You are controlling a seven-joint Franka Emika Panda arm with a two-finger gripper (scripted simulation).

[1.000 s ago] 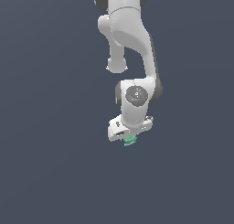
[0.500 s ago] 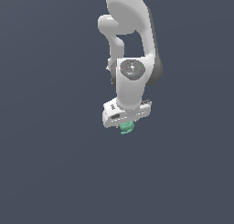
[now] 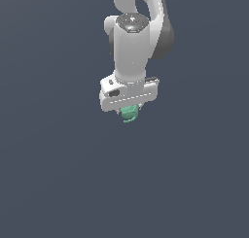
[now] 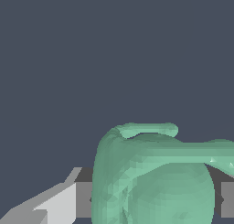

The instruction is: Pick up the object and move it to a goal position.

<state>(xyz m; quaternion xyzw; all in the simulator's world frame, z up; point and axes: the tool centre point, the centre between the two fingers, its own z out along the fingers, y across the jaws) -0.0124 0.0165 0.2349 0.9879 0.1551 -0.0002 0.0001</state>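
Note:
The object (image 3: 129, 113) is a small teal-green lumpy thing with a thin curved loop. It hangs just under the white gripper (image 3: 129, 110), held between the fingers and well above the dark floor. In the wrist view the object (image 4: 155, 177) fills the lower middle, with a grey and white finger (image 4: 59, 202) against one side and a grey pad (image 4: 227, 199) against the other. The gripper is shut on it. The fingertips are mostly hidden by the hand in the exterior view.
The white arm (image 3: 138, 33) reaches down from the top of the exterior view. A plain dark grey-blue floor (image 3: 58, 183) lies all around, with no other objects in view.
The arm has lifted the gripper with the object in it, and it now stands higher in the exterior view. The grip has not changed.

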